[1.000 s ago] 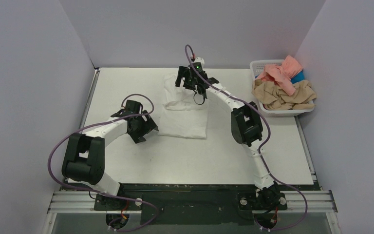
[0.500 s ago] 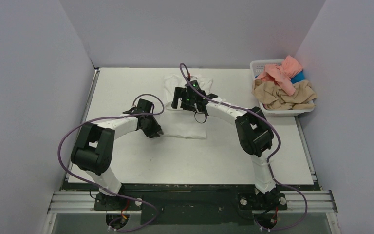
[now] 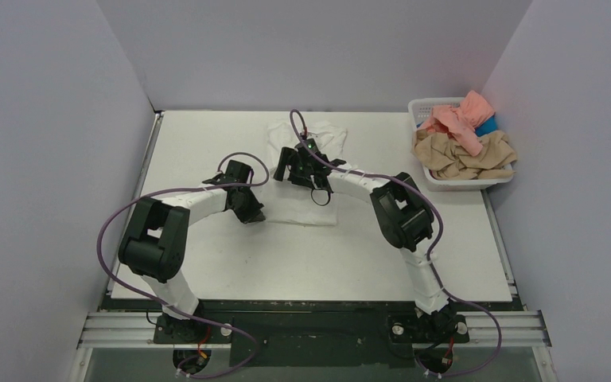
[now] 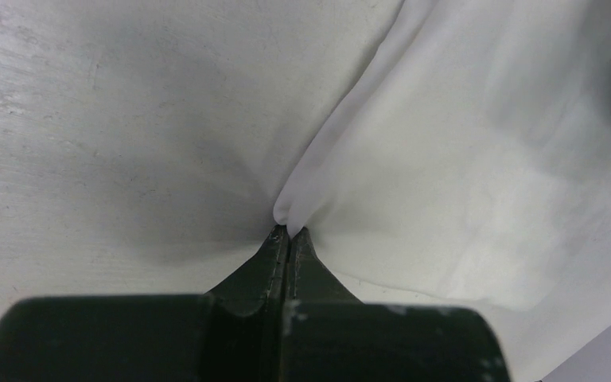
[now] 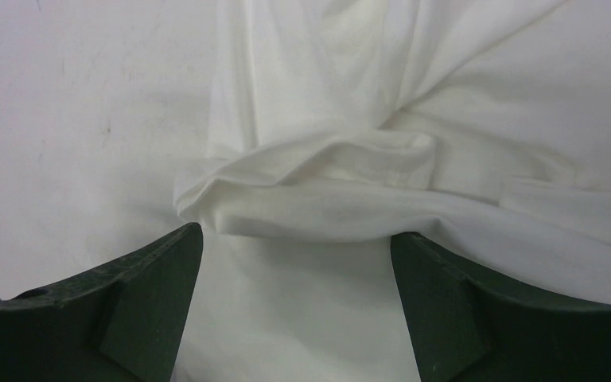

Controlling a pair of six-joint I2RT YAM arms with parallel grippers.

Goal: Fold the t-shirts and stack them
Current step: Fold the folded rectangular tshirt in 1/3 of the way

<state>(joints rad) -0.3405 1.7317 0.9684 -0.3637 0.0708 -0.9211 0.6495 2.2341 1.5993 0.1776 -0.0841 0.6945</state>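
A white t-shirt [image 3: 306, 208] lies partly folded near the middle of the table, far side. My left gripper [image 3: 258, 215] is at its near-left corner. In the left wrist view that gripper [image 4: 288, 231] is shut on a pinched corner of the white t-shirt [image 4: 461, 183]. My right gripper [image 3: 288, 170] hovers over the shirt's middle, above a rumpled fold. The right wrist view shows this gripper [image 5: 296, 237] open, its fingers [image 5: 167, 270] wide apart above the white cloth [image 5: 382, 167], holding nothing. More t-shirts sit in the basket: salmon-pink [image 3: 461, 119], tan [image 3: 461, 157] and blue [image 3: 487, 126].
A white plastic lattice basket [image 3: 424, 107] stands at the far right of the table [image 3: 207, 263]. Grey walls close in the left, far and right sides. Purple cables loop off both arms.
My left gripper moved right to the shirt's near-left corner and shut on it. The right arm drew back toward me from the far end to the shirt's middle, still open.
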